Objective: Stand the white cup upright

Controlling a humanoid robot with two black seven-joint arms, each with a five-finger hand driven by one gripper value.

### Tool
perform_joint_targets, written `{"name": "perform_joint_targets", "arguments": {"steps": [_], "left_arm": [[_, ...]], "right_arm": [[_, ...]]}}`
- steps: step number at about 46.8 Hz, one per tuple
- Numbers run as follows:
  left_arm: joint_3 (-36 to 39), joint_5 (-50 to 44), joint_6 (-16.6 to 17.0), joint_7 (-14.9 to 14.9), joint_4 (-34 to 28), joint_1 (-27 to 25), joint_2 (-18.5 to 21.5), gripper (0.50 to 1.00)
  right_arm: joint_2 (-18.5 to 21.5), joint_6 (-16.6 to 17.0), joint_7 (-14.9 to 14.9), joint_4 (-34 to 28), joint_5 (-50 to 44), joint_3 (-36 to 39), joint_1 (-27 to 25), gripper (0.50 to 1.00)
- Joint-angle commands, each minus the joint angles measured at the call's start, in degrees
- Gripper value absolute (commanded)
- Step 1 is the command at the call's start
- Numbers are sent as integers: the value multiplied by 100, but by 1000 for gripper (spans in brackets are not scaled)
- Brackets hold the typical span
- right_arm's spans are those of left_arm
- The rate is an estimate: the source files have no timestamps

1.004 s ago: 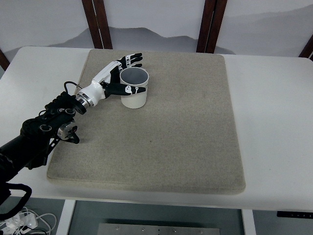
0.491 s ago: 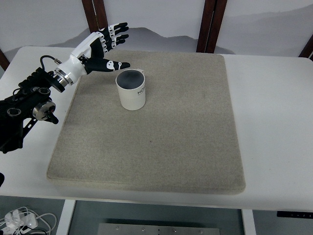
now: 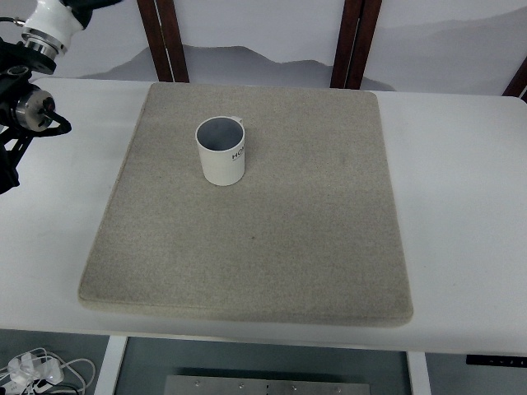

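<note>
The white cup (image 3: 222, 153) stands upright on the grey mat (image 3: 272, 247), in the mat's back left part, its opening facing up and dark print on its side. My left arm (image 3: 29, 90) is raised at the picture's top left corner, well clear of the cup. Only its black forearm and white wrist (image 3: 49, 18) show; the hand is cut off by the picture's top edge. Nothing touches the cup. My right arm is out of view.
The mat lies on a white table (image 3: 461, 206). Dark wooden posts (image 3: 169, 37) stand behind the table's far edge. Cables (image 3: 33, 370) lie on the floor below the near left corner.
My left hand has let go of the cup and pulled back up and to the left, leaving the picture. The cup stays upright in the same spot.
</note>
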Motion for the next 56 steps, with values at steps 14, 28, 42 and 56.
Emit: {"name": "perform_joint_targets", "arguments": {"steps": [14,28,42,56], "left_arm": [[23,-1814,-39,1944,1040,-97,-345,994],[-3,-2333,-442,2006,1391,201,-750,994],[-3,-2597,-707,1997,1488,465,-952,994],[-12,-2650,-847,1997,1479,659,-952,994]], "right_arm": [[0,0,1,1,0,9,0,952],[0,0,1,1,0,0,0,952],[0,0,1,1,0,0,-9,952],[0,0,1,1,0,0,0,952]]}}
